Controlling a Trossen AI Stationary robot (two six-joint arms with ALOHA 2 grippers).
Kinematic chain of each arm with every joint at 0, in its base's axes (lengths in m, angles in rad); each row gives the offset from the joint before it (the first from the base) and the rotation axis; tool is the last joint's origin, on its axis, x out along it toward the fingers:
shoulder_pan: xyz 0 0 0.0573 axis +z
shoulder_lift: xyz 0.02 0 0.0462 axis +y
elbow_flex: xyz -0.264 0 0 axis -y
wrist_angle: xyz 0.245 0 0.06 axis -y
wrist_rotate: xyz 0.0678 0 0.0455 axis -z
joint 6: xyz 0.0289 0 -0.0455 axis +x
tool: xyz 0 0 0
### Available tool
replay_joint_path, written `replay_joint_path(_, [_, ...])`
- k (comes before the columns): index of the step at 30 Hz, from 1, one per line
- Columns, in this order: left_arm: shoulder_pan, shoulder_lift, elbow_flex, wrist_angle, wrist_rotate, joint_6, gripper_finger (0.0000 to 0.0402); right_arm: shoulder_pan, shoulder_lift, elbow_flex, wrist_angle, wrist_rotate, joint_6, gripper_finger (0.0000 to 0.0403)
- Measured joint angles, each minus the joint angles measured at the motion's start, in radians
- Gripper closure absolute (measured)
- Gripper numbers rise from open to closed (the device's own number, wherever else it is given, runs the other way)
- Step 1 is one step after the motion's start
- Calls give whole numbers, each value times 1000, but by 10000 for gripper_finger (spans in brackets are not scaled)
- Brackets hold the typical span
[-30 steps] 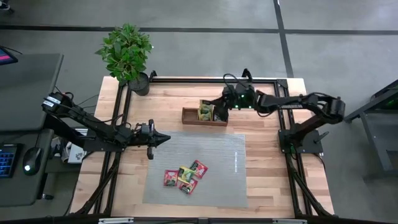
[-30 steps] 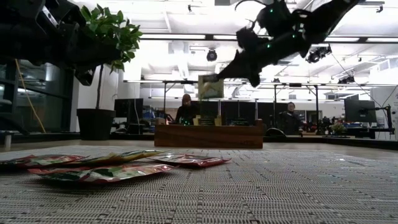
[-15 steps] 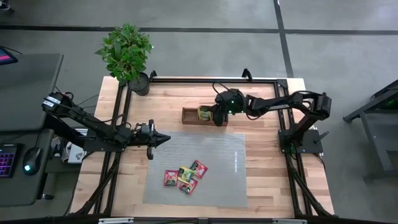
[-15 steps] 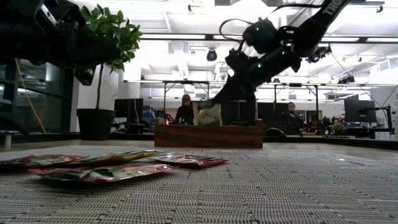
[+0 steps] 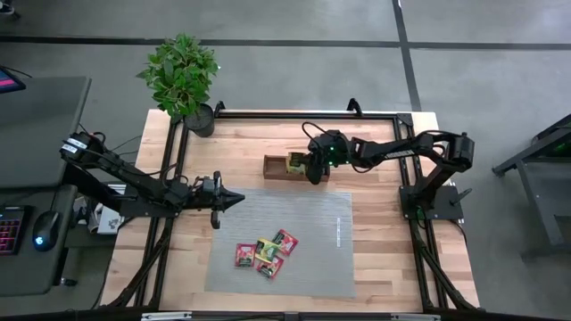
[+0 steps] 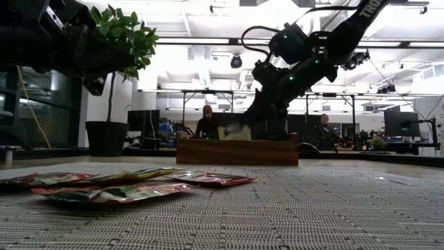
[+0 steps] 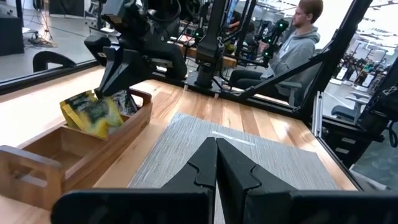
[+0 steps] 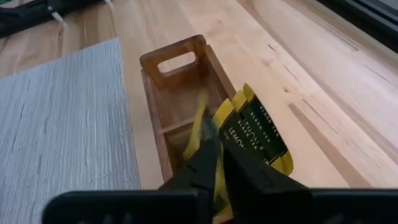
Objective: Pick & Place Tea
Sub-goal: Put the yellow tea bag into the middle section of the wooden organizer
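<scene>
The wooden tray (image 5: 275, 168) stands on the table beyond the grey mat (image 5: 303, 223). My right gripper (image 8: 219, 171) is low over the tray's right part, shut on a yellow tea sachet (image 8: 201, 122). More yellow sachets (image 8: 256, 129) lean in the middle compartment, also seen in the left wrist view (image 7: 93, 112). Several red, yellow and green tea sachets (image 5: 265, 252) lie flat in a small heap on the mat. My left gripper (image 5: 239, 198) hangs shut at the mat's left edge, touching nothing. My right gripper pinches the yellow sachet between its two fingers (image 8: 205, 163), by the edge nearest the wrist (image 8: 217, 177). The fingers slant down from the table's right side. The sachet stands on edge, reaching forward into the tray beside the other yellow sachets.
A potted plant (image 5: 183, 76) stands at the table's far left corner. A black frame (image 5: 375, 116) rims the table. Bare mat lies between the tray and the sachet heap. A seated person (image 7: 298, 37) shows beyond the table.
My right gripper has come down with the yellow sachet, tipping further downward. The sachet, held above the tray a second ago, now sits down inside it.
</scene>
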Motion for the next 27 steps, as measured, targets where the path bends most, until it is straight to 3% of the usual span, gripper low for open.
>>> replay_joint_path(9, [0,0,0,0,0,6,401,0,-9,0,-4,-1,-2,268])
replay_joint_path(13, [0,0,0,-2,10,6,401,6,-74,0,15,-20,-20,241])
replay_joint_path(17, [0,0,0,-25,25,0,401,53,-153,0,11,-49,-22,237])
replay_joint_path(21, [0,1,0,-83,42,-52,401,173,-181,0,-4,-32,-2,242])
replay_joint_path(27, [0,10,0,-99,97,-98,401,372,-161,0,-29,179,-79,257])
